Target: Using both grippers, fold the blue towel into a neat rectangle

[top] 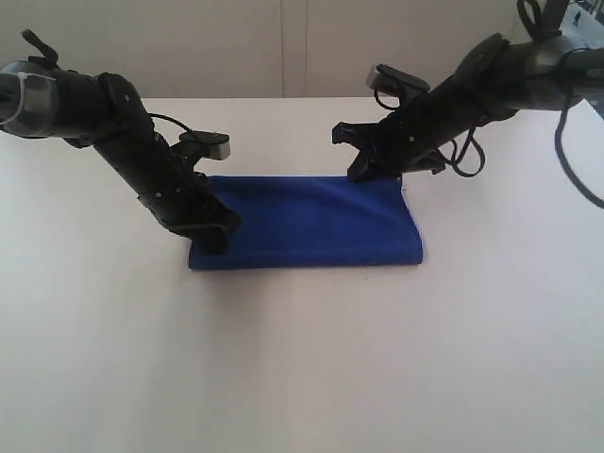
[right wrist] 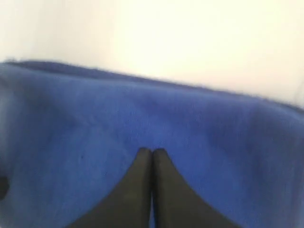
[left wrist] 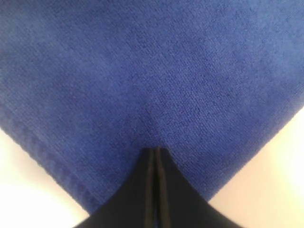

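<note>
The blue towel point(top: 307, 222) lies as a folded rectangle in the middle of the white table. My left gripper point(top: 215, 238) is low at the towel's near left corner. In the left wrist view its black fingers point(left wrist: 145, 190) are pressed together, with their tips on the blue towel point(left wrist: 152, 71) at a faint crease. My right gripper point(top: 376, 170) is at the towel's far right corner. Its fingers point(right wrist: 135, 190) are also together, tips against the blurred blue towel point(right wrist: 213, 142). I cannot make out any cloth pinched between either pair.
The white table point(top: 302, 377) spreads all round the towel. A pale wall point(top: 283, 47) rises behind its far edge. Both arms slope down from the upper corners, and black cables point(top: 566, 142) hang off the right one.
</note>
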Tool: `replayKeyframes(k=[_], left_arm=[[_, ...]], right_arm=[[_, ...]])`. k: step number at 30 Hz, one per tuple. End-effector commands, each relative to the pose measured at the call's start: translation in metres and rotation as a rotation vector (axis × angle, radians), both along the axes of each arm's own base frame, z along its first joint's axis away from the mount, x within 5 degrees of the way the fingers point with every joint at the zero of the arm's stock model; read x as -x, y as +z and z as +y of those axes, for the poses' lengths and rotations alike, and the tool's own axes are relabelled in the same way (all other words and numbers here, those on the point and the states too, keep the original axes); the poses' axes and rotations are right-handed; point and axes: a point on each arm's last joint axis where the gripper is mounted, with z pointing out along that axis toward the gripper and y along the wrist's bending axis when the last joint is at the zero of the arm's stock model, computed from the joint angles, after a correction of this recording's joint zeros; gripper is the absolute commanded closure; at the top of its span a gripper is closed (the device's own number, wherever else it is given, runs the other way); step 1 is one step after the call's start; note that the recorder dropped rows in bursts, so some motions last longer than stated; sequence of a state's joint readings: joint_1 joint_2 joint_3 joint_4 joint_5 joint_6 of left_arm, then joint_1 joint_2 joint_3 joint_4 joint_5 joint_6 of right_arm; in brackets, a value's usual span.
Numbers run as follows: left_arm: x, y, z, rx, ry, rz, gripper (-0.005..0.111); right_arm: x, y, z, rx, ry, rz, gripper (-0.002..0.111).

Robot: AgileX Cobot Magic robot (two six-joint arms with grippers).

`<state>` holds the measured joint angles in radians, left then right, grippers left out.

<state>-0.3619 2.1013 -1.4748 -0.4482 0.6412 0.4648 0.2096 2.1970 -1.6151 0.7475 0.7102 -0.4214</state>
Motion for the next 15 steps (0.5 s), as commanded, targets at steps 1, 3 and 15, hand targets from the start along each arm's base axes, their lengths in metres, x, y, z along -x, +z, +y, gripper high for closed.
replayKeyframes(k=[1,3,15], left_arm=[[0.004,-0.005,0.003,-0.03,-0.026,0.03,0.107],[0.004,-0.005,0.003,-0.031,-0.027,0.032,0.107],[0.004,-0.005,0.003,-0.031,-0.027,0.032,0.107]], right_arm=[[-0.017,-0.016,0.001,0.023,0.004,-0.033,0.108],[-0.021,-0.024,-0.003,0.049,0.01,-0.032,0.108],[-0.027,-0.041,-0.03,0.203,-0.003,-0.026,0.108]])
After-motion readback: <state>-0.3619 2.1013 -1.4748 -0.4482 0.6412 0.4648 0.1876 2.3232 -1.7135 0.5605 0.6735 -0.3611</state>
